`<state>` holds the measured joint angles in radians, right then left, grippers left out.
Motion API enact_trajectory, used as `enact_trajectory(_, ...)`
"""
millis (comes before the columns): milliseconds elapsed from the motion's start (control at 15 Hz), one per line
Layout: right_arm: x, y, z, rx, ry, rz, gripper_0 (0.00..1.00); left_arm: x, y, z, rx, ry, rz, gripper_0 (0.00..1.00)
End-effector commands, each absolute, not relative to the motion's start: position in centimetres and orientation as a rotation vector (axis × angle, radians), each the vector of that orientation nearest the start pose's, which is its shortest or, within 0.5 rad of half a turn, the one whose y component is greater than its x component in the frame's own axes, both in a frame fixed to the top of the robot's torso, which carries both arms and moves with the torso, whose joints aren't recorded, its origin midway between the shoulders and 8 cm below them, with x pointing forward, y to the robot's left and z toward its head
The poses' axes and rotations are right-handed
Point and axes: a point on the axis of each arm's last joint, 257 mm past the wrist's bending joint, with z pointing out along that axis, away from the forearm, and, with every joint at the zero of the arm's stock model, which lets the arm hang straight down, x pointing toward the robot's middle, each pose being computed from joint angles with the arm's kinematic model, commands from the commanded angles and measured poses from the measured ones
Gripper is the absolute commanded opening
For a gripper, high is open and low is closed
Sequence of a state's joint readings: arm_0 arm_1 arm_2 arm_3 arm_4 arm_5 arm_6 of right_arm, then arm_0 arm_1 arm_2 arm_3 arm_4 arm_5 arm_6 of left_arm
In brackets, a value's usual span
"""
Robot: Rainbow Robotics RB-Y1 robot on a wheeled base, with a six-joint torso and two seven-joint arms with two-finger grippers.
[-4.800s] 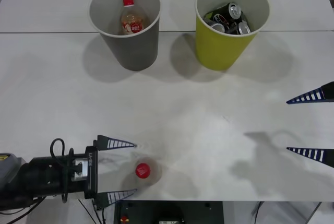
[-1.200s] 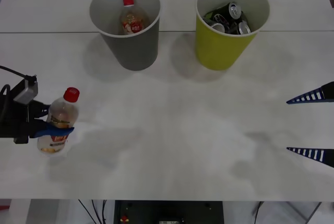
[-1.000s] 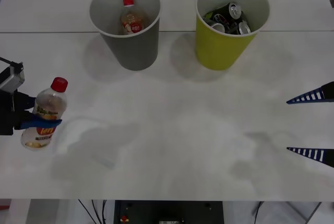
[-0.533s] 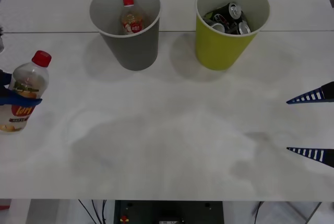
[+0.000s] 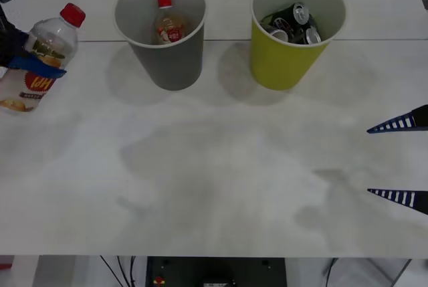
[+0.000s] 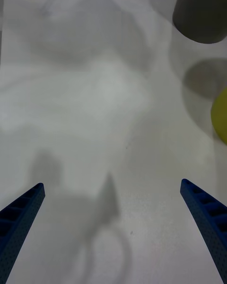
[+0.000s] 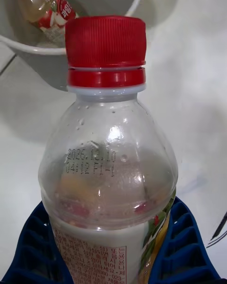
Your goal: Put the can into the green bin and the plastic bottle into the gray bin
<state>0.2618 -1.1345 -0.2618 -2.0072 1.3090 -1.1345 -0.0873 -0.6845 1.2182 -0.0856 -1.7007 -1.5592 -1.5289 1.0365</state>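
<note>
The white worktop (image 5: 221,160) carries the gray bin (image 5: 160,29) and the green bin (image 5: 296,27), side by side well ahead of the right gripper. The gray bin holds a stubby red-capped bottle (image 5: 168,23); the green bin holds several cans (image 5: 294,23), piled so that their number is hard to tell. The left gripper (image 5: 33,65), largely cut off at the frame edge, clenches the plastic bottle (image 5: 41,56) around its body, cap tilted toward the gray bin, lifted off the worktop. From the left wrist the blue fingers (image 7: 184,246) hug the label. The right gripper (image 5: 400,160) hangs spread wide, grasping nothing, far from the bottle
</note>
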Motion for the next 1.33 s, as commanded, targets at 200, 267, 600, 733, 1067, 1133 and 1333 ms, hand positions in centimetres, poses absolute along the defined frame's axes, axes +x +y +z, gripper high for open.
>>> enact_trajectory(200, 34.1, -28.6, -16.7, -1.634, 1.596, 0.209, 1.00, 51.2, 24.7, 1.8, 1.214, 2.125, -0.185, 0.00)
enact_trajectory(267, 34.1, -28.6, -16.7, -1.634, 1.596, 0.209, 1.00, 52.1, 23.9, 2.5, 1.202, 2.109, -0.183, 0.00)
enact_trajectory(600, 34.1, -28.6, -16.7, -1.634, 1.596, 0.209, 1.00, 56.1, 19.1, 5.4, 1.147, 2.066, -0.185, 0.00)
enact_trajectory(733, 34.1, -28.6, -16.7, -1.634, 1.596, 0.209, 1.00, 57.3, 17.2, 5.9, 1.163, 2.070, -0.144, 0.00)
enact_trajectory(1067, 34.1, -28.6, -16.7, -1.634, 1.596, 0.209, 1.00, 58.9, 13.4, 5.6, 1.185, 2.126, -0.110, 0.00)
enact_trajectory(1133, 34.1, -28.6, -16.7, -1.634, 1.596, 0.209, 1.00, 59.3, 12.6, 5.3, 1.187, 2.129, -0.099, 0.00)
enact_trajectory(1333, 34.1, -28.6, -16.7, -1.634, 1.596, 0.209, 1.00, 60.2, 11.3, 5.0, 1.163, 2.112, -0.087, 0.00)
